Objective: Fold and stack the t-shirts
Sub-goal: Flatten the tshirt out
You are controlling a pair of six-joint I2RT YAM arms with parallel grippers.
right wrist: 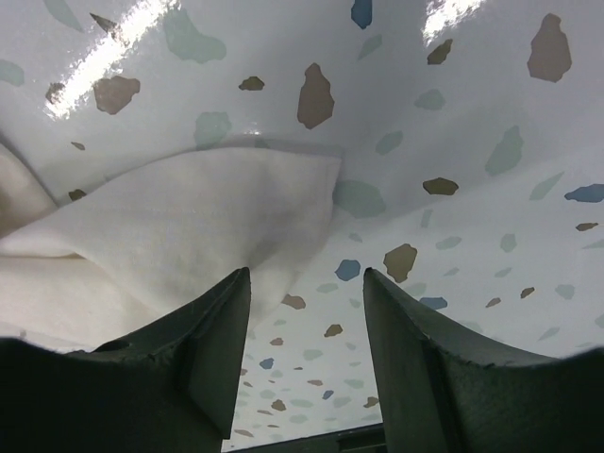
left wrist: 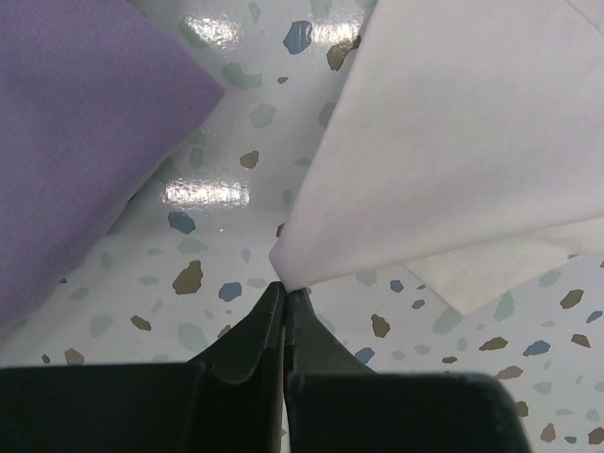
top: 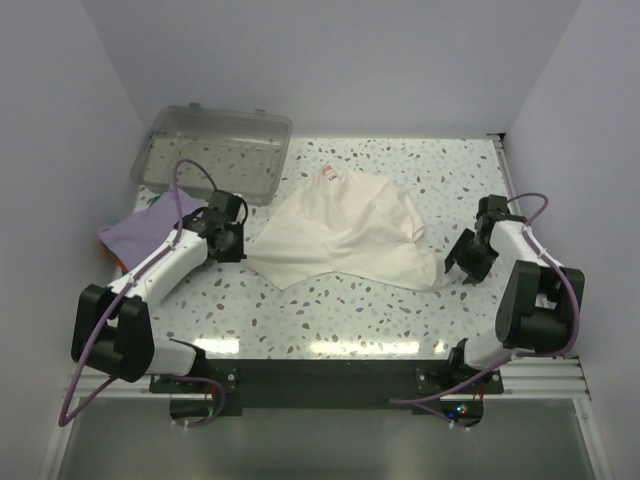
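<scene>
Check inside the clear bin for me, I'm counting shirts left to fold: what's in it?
Nothing shows inside the clear bin: only speckled table through its plastic. The left arm and its cable cover part of its near edge. The lavender shirt and cream shirt lie outside.

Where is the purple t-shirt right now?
Top view: the purple t-shirt lies far left, in front of the clear bin, beside the left end effector.

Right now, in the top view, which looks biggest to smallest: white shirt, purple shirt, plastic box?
1. White shirt
2. Plastic box, only slightly smaller
3. Purple shirt, partly hidden
</scene>
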